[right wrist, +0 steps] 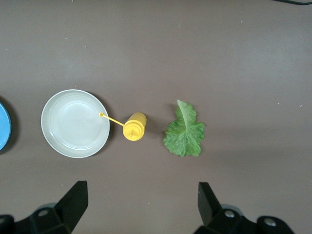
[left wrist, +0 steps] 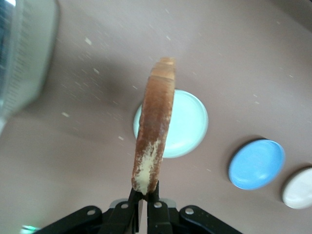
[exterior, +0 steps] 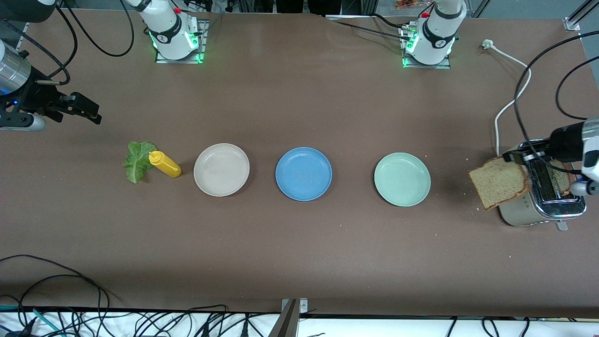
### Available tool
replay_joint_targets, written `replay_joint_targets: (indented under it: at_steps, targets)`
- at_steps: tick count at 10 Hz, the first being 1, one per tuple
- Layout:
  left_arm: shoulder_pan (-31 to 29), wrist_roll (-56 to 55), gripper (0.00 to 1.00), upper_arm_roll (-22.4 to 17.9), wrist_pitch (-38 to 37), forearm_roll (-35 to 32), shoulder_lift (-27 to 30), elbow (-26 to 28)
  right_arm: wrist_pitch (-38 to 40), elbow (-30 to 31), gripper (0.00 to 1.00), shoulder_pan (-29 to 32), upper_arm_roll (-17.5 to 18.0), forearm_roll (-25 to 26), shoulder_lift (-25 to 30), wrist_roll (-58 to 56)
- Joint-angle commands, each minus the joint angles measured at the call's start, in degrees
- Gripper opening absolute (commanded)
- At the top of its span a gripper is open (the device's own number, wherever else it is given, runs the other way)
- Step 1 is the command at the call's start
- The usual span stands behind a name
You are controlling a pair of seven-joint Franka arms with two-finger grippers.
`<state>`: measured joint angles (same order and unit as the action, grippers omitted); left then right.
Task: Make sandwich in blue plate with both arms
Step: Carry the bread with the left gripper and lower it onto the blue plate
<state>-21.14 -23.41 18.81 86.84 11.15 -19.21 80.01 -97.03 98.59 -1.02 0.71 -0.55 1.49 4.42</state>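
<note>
My left gripper is shut on the top edge of a brown bread slice and holds it in the air beside the toaster. In the left wrist view the slice hangs edge-on from the gripper. A second slice sits in the toaster slot. The blue plate lies empty mid-table; it also shows in the left wrist view. The lettuce leaf lies flat at the right arm's end. My right gripper is open and empty, in the air above the lettuce area.
A yellow squeeze bottle stands upright near the lettuce. A beige plate lies between the bottle and the blue plate. A pale green plate lies between the blue plate and the toaster. A white cord runs to the toaster.
</note>
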Motion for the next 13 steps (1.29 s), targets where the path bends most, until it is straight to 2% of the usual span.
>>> replay_joint_targets:
  at_steps: [1, 3, 5, 7, 9, 11, 13]
  targets:
    - [-0.05, -4.97, 0.00, 1.84, 3.32, 12.01, -0.83, 3.73, 1.49, -1.65, 1.00, -0.21, 0.00, 0.90, -0.52, 0.59]
    - [1.70, -4.80, 0.00, 4.73, 7.35, 19.58, -1.27, 7.77, 1.66, -1.65, 1.00, -0.21, 0.00, 0.90, -0.52, 0.50]
    - [6.00, -4.80, 0.00, 6.33, 17.44, 24.25, -1.27, 12.86, 2.02, -1.65, 1.00, -0.21, 0.00, 0.90, -0.52, 0.59]
    - [12.50, -5.15, 0.00, 6.33, 28.42, 27.68, -1.18, 18.13, 2.02, -1.65, 1.00, -0.21, 0.00, 0.90, -0.52, 0.59]
    - [19.08, -5.15, 0.00, 6.33, 42.64, 31.98, -1.88, 22.97, 2.10, -1.65, 1.00, -0.21, 0.08, 0.90, -0.44, 0.68]
    - [26.29, -5.24, 0.00, 6.24, 56.97, 35.07, -5.03, 25.27, 2.10, -1.65, 1.00, -0.12, 0.00, 0.90, -0.52, 0.68]
    - [32.10, -5.50, 0.00, 6.24, 67.45, 37.27, -8.54, 26.24, 2.10, -1.65, 1.00, -0.12, 0.00, 0.90, -0.52, 0.68]
